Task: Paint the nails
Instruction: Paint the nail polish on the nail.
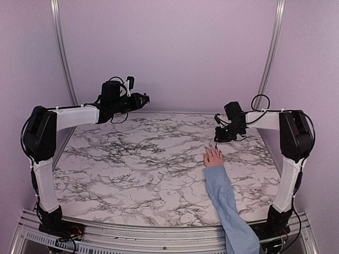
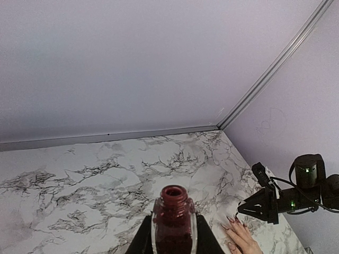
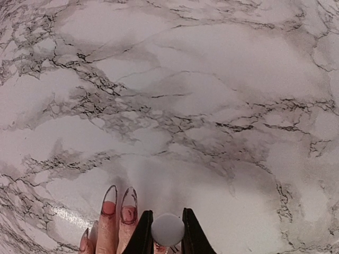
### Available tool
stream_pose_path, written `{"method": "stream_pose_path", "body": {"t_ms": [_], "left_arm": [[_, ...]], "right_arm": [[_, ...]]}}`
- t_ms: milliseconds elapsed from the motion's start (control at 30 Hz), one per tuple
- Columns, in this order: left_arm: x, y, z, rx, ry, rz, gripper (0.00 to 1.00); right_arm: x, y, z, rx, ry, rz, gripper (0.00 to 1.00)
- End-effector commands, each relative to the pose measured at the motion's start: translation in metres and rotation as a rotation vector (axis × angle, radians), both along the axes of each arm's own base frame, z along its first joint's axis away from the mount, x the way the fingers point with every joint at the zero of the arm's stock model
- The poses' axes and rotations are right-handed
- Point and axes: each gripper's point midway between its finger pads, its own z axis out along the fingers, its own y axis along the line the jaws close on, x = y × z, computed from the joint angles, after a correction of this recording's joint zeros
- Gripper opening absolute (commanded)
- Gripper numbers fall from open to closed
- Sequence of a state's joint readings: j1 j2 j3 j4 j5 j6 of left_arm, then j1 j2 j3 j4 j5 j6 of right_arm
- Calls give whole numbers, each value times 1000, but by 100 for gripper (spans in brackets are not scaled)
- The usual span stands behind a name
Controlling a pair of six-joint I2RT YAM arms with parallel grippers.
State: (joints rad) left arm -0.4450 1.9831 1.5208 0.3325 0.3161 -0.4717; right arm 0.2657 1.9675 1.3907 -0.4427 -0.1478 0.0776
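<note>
Two nails (image 3: 109, 200) to see clearly at lower left of the right wrist view: long, pointed, tips aimed at the upper edge of the frame, long axis almost vertical there, reddish near the base and clear toward the tip. Belong to a small pinkish hand (image 1: 213, 157) lying flat on the marble table (image 1: 132, 169), right of centre in the top view, fingers directed up the frame and slightly left. Continues into a light-blue sleeve (image 1: 225, 201), running down and right to the bottom edge. At upper left of the top view, left gripper (image 1: 145, 98) raised well above the table, arm stretched toward the centre, clamped on a small bottle (image 2: 174, 225). Stands upright between the fingers, neck open, dark red polish inside. Right gripper (image 1: 218, 137) low, just beyond the fingertips, pinching a white round piece (image 3: 167, 229) right beside the nails; cannot say whether touching them.
</note>
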Motion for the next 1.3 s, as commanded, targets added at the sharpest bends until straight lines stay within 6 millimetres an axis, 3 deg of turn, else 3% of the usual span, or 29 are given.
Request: {"method": "stream_pose_path", "body": {"t_ms": [0,700,933,1267], "left_arm": [[4,0,8,-15,-39,-6,0],[8,6,6,-14,-35,-2,0],[8,7,6,-15,-35,-4,0],[5,7,8,-16,-37,-7,0]], "right_arm": [[12,4,9,-6,-33,-5,0],[22,7,11,-14,-38,0,0],[26,9,33,-2,-74,2,0],[-1,7,36,82,-70,28,0]]}}
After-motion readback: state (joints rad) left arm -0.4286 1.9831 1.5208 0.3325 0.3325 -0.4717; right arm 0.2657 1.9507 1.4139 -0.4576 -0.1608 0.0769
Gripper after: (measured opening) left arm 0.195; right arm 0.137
